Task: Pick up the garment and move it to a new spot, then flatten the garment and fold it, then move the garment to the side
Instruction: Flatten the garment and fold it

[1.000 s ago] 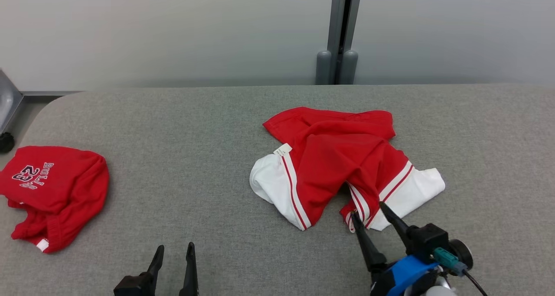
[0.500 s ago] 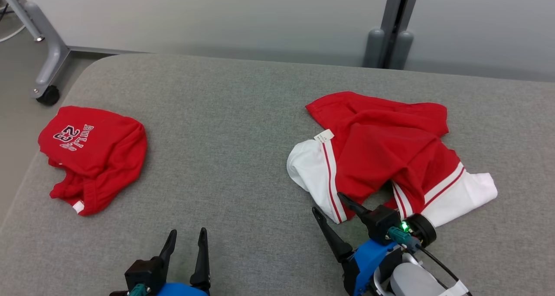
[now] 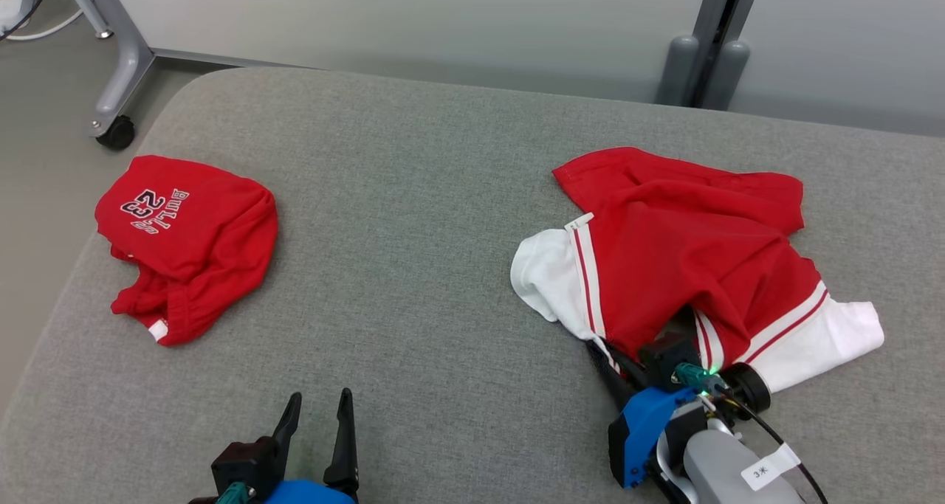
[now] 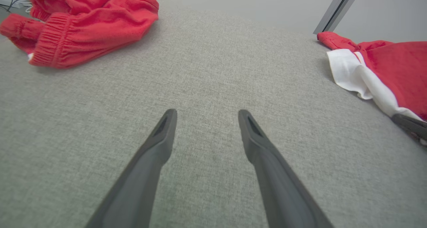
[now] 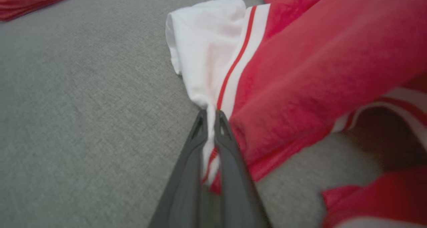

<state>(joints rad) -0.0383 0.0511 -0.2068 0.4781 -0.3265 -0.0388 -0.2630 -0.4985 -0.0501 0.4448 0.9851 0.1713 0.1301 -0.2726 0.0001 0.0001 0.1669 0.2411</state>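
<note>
Right gripper [image 5: 210,114], wide a second ago, now pinches the garment's [image 3: 686,253] hem; left gripper [image 4: 205,114] gapes. Pickup step: lift next.

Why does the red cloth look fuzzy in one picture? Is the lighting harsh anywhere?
Right wrist view: the garment is blurred, being close to the lens; left wrist view: wide-angle lens curves the grey surface; head view: soft, even light, faint shadows.

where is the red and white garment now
In the head view the red and white garment lies crumpled on the right of the grey table, its near edge pinched by the right gripper; the other red garment lies to its left.
</note>
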